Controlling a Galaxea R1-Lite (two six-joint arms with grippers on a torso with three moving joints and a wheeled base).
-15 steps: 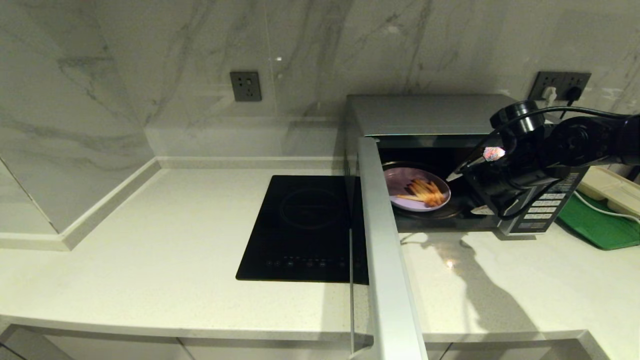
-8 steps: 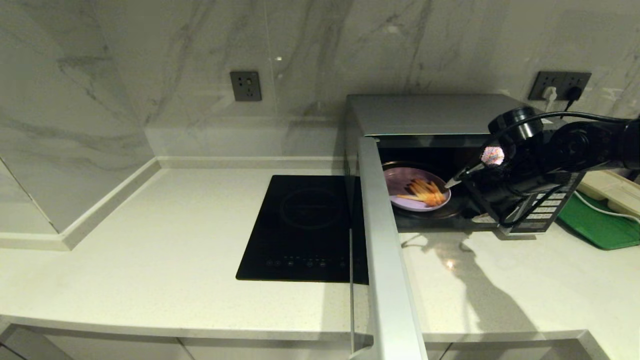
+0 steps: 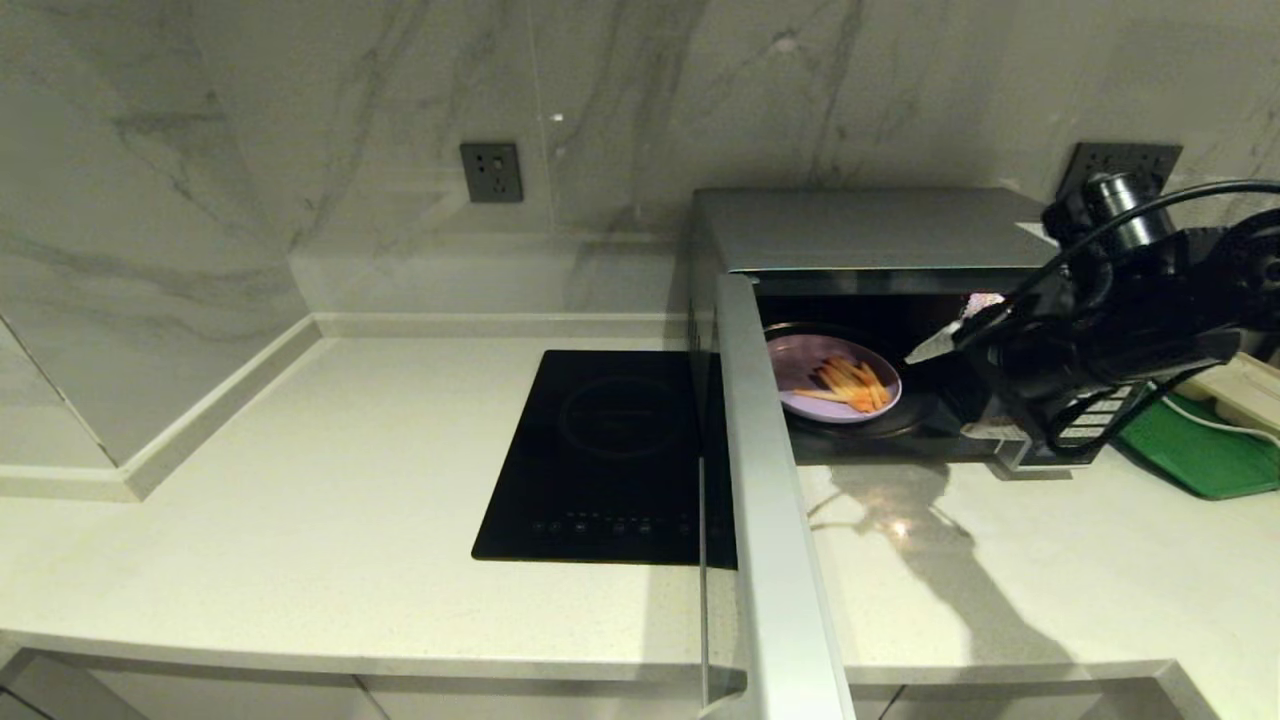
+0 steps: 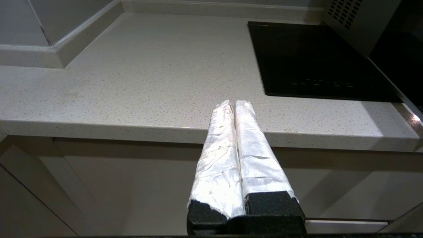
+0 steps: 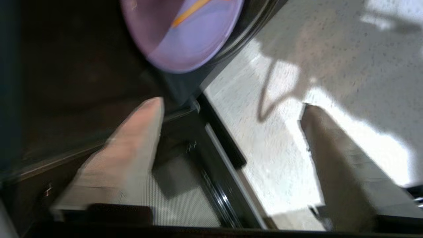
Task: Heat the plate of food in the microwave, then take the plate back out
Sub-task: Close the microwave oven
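Observation:
The pale lavender plate of food [image 3: 835, 390] with orange-yellow sticks sits on the glass turntable inside the microwave [image 3: 860, 230], whose door [image 3: 770, 500] stands wide open toward me. My right gripper [image 3: 945, 395] hovers open at the right side of the oven mouth, just right of the plate and not touching it. In the right wrist view the plate [image 5: 191, 43] lies beyond the spread right gripper [image 5: 231, 105], which holds nothing. My left gripper [image 4: 234, 104] is parked, shut and empty, higher than the counter's front edge.
A black induction hob [image 3: 610, 450] lies left of the open door. A green tray [image 3: 1200, 450] and a white power strip [image 3: 1230, 380] sit right of the microwave. The door juts out past the counter's front edge.
My right arm has swung to the right and lifted a little, drawing its fingers slightly away from the plate. The plate, the door and the left arm have not moved.

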